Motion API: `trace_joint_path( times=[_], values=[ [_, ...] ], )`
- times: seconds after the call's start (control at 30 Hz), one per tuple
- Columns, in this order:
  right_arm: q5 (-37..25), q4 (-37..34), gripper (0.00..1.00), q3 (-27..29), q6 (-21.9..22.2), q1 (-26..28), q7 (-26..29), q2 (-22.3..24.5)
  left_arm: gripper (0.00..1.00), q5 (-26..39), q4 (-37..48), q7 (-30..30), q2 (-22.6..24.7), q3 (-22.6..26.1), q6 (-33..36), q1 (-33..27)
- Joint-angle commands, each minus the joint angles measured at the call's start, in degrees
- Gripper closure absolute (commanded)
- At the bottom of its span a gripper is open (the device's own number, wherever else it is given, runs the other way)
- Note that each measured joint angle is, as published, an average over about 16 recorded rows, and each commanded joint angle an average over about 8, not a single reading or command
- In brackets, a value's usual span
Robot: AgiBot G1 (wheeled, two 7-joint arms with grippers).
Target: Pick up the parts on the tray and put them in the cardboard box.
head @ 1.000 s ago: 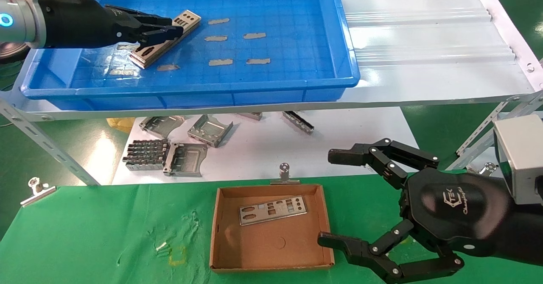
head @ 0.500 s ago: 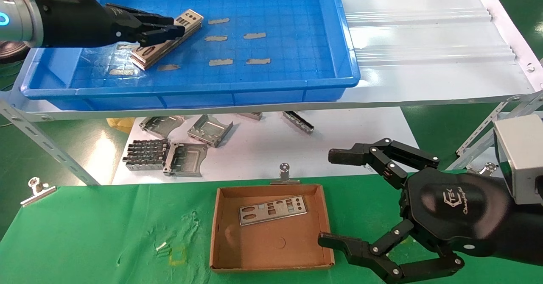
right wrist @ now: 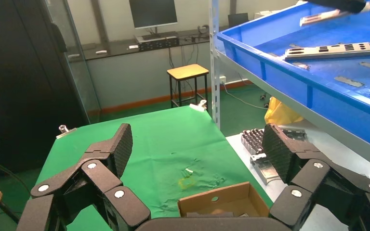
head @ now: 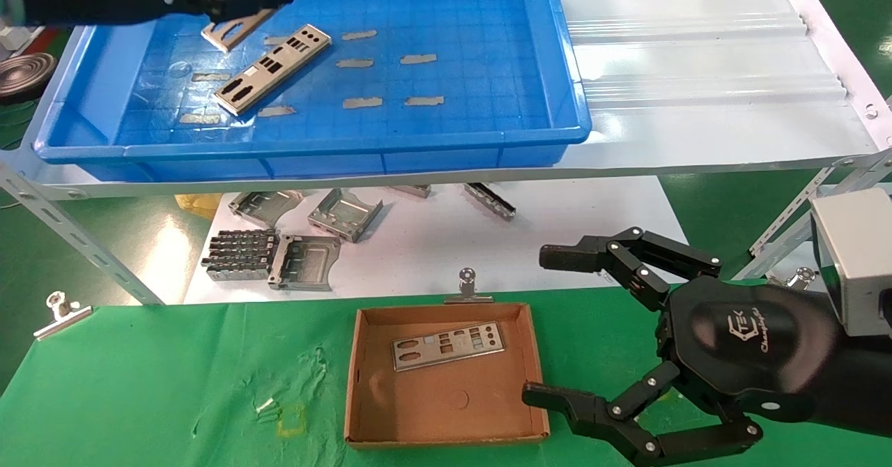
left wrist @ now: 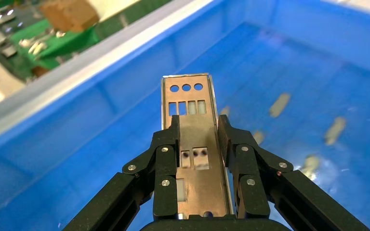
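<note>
Gleaming under room light, the tray sits on a white corrugated sheet.

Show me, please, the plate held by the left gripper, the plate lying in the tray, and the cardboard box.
Held plate (left wrist: pixel 189 103), left wrist view: its punched outer end.
Lying plate (head: pixel 273 68), head view: its middle.
Cardboard box (head: pixel 446 401), head view: bare floor.

Green-clothed table, cardboard box on it, metal clip at edge

Cardboard box open above (one plate inside); right gripper beside.
</note>
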Motion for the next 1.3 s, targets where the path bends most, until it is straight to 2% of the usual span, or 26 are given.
trace_joint_path(
  times=[0.03,0.5,0.73,0.9,1.17,1.3],
  values=[
    [0.0,0.0,0.00,0.0,0.0,0.0,0.0,0.0,1.00,-0.4,-0.2,0.4,-0.4,-0.3,1.4,-0.5],
    [0.0,0.0,0.00,0.0,0.0,0.0,0.0,0.0,1.00,-3.6,-1.8,4.7,-3.0,-2.2,17.4,0.0],
    [0.0,0.0,0.00,0.0,0.0,0.0,0.0,0.0,1.00,-5.3,-5.9,5.3,-4.0,-2.0,23.1,2.7],
    [0.0,0.0,0.00,0.0,0.0,0.0,0.0,0.0,1.00,-10.3,-16.4,1.7,-6.3,0.0,23.7,7.6],
    [0.0,0.0,0.00,0.0,0.0,0.0,0.0,0.0,1.00,-23.0,-42.1,-8.6,-15.7,5.4,22.3,17.3],
    [0.0,0.0,0.00,0.0,0.0,0.0,0.0,0.0,1.00,-25.2,-49.0,-9.8,-18.2,6.6,20.8,21.1]
  ],
)
